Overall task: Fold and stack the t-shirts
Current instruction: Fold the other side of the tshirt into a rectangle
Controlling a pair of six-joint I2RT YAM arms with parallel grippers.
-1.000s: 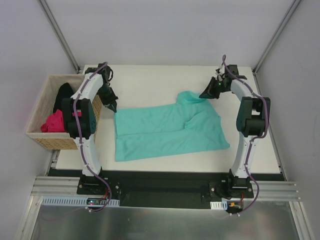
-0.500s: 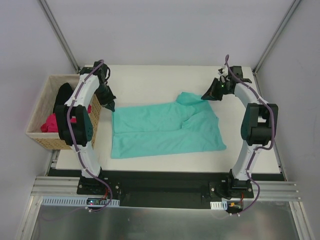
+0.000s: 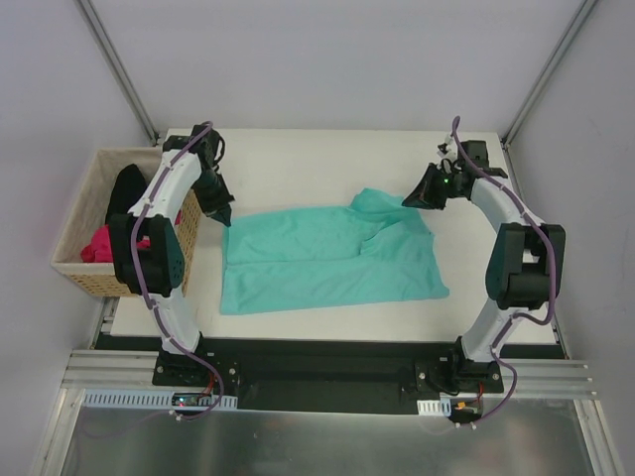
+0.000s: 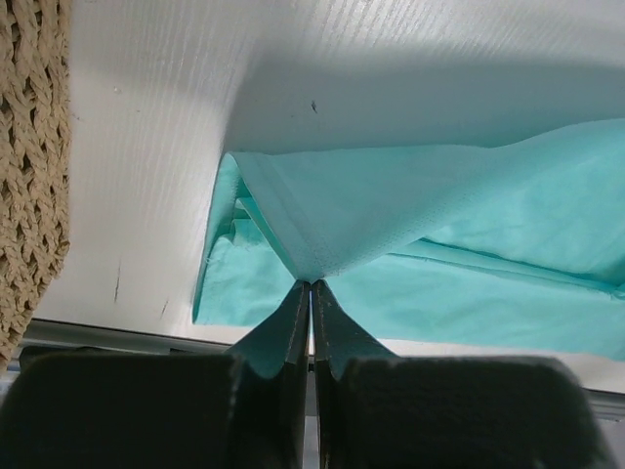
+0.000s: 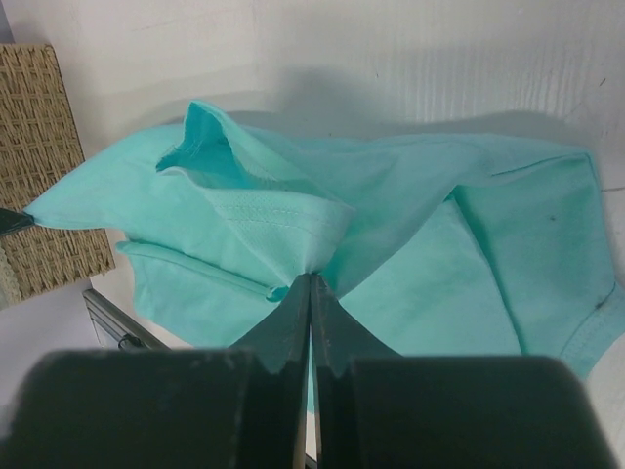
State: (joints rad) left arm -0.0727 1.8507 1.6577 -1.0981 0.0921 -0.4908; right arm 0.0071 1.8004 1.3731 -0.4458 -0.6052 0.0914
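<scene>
teal t-shirt [image 3: 327, 263]: lying across the middle of the table [image 3: 298, 159], partly folded over itself. Near part is resting flat, far edge is being held up at two spots.
left gripper [image 4: 311, 285]: jaws pressed together, pinching the shirt's far-left corner on the basket side. Cloth is tenting up to the tips.
right gripper [image 5: 310, 278]: jaws pressed together, pinching a stitched hem at the shirt's far-right part. Fabric is bunching into a peak there.
cloth between grips: far edge is running from one pinch to the other, well apart. A fold is showing near the right pinch.
pink t-shirt [image 3: 104, 243]: sitting crumpled in the wicker basket [image 3: 74, 268], near end.
black t-shirt [image 3: 127, 188]: sitting in the same basket, far end, touching the pink one.
basket: standing on the table's left edge. The left arm is crossing over it in the top view.
</scene>
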